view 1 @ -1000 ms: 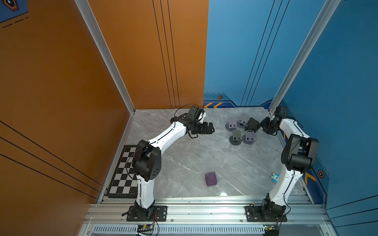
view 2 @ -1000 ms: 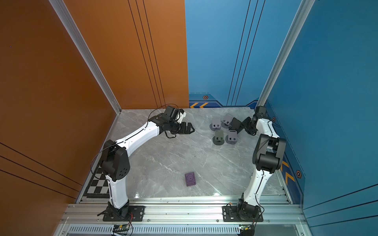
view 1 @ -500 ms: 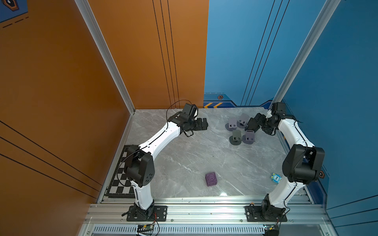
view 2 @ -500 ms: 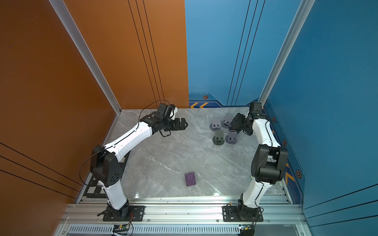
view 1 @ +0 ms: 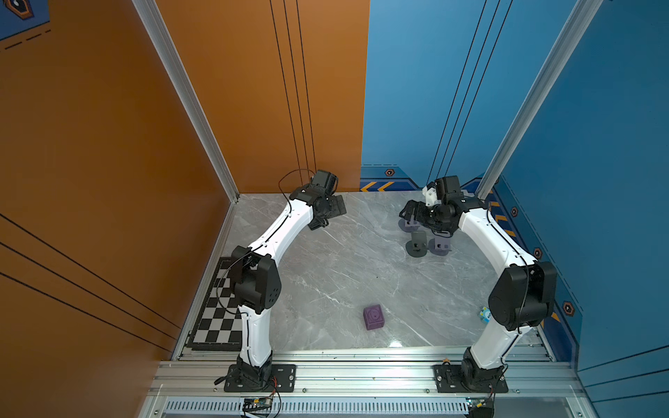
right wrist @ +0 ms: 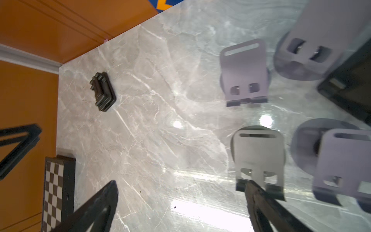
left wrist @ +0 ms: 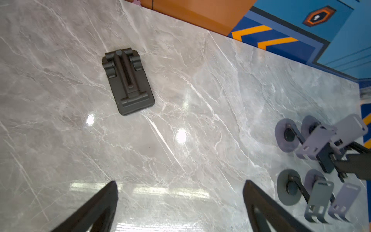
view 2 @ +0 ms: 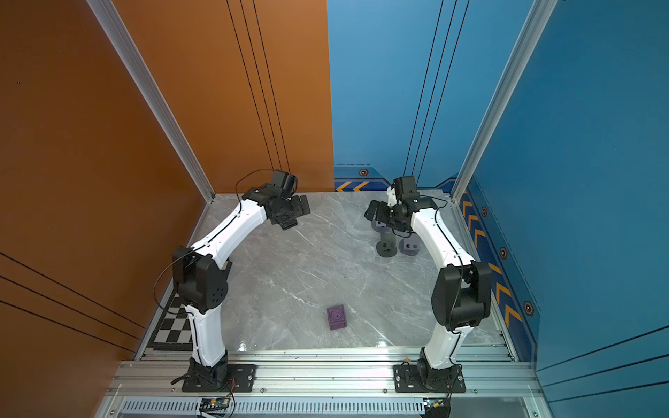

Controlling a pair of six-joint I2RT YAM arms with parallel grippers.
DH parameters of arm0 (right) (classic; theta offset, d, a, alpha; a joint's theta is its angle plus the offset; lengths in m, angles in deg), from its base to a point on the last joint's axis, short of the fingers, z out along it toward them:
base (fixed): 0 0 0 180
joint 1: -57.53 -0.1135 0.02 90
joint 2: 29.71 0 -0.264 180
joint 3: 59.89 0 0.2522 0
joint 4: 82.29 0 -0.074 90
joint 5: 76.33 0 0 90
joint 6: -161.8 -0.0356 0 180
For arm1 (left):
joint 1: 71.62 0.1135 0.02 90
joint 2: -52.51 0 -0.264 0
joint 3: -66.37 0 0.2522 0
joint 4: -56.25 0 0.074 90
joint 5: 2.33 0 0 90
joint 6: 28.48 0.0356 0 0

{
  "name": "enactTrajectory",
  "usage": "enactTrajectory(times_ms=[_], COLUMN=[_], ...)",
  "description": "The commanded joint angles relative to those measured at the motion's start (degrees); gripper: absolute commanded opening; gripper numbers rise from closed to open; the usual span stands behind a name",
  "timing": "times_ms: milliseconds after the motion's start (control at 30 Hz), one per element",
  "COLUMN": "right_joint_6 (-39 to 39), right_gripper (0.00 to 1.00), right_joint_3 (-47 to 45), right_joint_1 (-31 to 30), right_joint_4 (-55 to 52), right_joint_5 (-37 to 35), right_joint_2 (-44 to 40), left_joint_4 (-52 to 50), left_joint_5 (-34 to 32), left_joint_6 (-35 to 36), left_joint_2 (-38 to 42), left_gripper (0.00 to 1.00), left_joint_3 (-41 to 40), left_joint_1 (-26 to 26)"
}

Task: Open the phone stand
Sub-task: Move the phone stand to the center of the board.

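Note:
A black phone stand (left wrist: 127, 82) lies folded flat on the marble table, also seen from the right wrist as the same folded stand (right wrist: 103, 91) near the orange wall. I cannot make it out in the top views. My left gripper (left wrist: 180, 182) hovers open and empty above the table, short of it, at back left (view 1: 327, 215). At back right, over a cluster of unfolded stands, my right gripper (right wrist: 180, 181) is open with nothing between its fingers (view 1: 412, 215). One fingertip overlaps the lip of the dark grey stand (right wrist: 259, 152).
Several unfolded stands on round bases sit at back right: a dark grey one (view 1: 416, 246) and purple ones (view 1: 440, 246). A purple cube (view 1: 373, 317) lies front centre. A checkerboard (view 1: 217, 315) lies at left, a small blue-white object (view 1: 485, 314) by the right arm.
The right gripper has opened and moved left over the stand cluster. The left gripper has drawn back and to the left, staying open.

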Motion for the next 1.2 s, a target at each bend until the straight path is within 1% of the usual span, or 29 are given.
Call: enactTrajectory(times_ms=[0, 100, 167, 233, 367, 533, 733, 900, 1000, 1167], right_joint_6=[1.5, 1.0, 0.6, 0.1, -0.1, -0.2, -1.3, -0.9, -0.8, -0.7], right_gripper=[1.00, 1.00, 1.00, 1.00, 1.00, 1.00, 1.00, 1.00, 1.00, 1.00], right_joint_3=[3.2, 5.3, 6.8, 7.9, 9.7, 12.2, 14.0, 14.5, 14.4, 14.8], right_joint_1=[-3.9, -7.0, -8.6, -10.0, -12.5, -14.0, -14.0, -13.9, -13.6, -12.5], right_joint_4=[-1.3, -1.3, -1.3, -1.3, -1.1, -1.1, -1.0, -1.1, -1.1, -1.4], right_joint_5=[1.3, 2.0, 2.8, 2.9, 3.9, 5.2, 7.1, 8.7, 9.3, 10.2], right_joint_2=[-0.6, 0.8, 1.7, 2.5, 4.4, 6.3, 7.8, 8.7, 9.2, 10.0], left_joint_4=[-9.1, -15.9, -18.5, -20.8, -20.9, -20.9, -20.5, -19.9, -18.6, -18.5], left_joint_5=[-4.2, -6.6, -6.8, -6.8, -5.5, -3.0, -2.0, -0.2, 0.0, 0.4], left_joint_6=[-2.0, -4.1, -4.5, -5.8, -9.5, -9.9, -10.5, -10.0, -8.6, -9.0], left_joint_2=[-7.1, -14.7, -18.9, -22.8, -27.0, -34.2, -40.8, -44.4, -45.2, -45.7], left_gripper=[0.98, 0.98, 0.98, 0.98, 0.98, 0.98, 0.98, 0.98, 0.98, 0.98], left_joint_3=[8.6, 19.7, 26.3, 31.0, 32.6, 40.3, 48.6, 52.2, 52.8, 51.0], left_joint_1=[1.4, 2.6, 3.3, 4.3, 7.0, 9.2, 10.5, 10.6, 10.0, 10.2])
